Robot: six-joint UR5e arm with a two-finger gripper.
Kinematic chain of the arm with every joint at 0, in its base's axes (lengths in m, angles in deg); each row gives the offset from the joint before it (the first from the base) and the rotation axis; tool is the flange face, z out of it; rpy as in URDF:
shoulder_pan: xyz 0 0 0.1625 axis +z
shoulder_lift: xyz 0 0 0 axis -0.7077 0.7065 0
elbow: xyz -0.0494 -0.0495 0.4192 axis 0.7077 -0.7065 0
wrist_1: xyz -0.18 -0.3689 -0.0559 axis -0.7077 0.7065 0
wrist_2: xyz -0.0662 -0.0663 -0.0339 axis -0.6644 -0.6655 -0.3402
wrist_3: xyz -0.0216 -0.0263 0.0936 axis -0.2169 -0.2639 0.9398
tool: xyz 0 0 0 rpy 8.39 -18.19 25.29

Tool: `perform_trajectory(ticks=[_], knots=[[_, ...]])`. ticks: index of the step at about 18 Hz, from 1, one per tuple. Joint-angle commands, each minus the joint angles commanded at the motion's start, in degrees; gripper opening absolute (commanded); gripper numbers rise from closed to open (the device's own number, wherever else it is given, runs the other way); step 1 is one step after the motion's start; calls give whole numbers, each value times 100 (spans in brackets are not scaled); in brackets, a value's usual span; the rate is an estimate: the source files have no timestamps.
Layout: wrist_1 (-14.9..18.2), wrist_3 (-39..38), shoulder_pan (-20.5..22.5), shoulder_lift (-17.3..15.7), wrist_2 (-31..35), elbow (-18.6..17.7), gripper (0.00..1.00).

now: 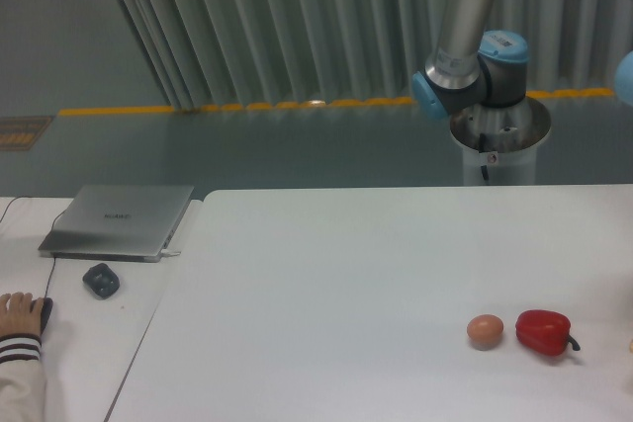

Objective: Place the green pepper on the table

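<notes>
Two items lying on the table: red pepper, tan ball | green pepper: not showing anywhere | gripper: out of frame, open | step: moving, carrying nothing | next: moving on with gripper empty

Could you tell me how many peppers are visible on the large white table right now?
1. A red pepper lies near the table's front right, just right of a tan egg-like ball. No green pepper shows; one may be outside the frame.

Dim, bluish cast — soft focus (faint shadows), slight grain.
</notes>
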Motion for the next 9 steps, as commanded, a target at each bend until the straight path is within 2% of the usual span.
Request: perform_trajectory(ticks=[5,9], knots=[[-457,1064,9,158,535,61,100],[-799,1610,88,343,598,246,100]])
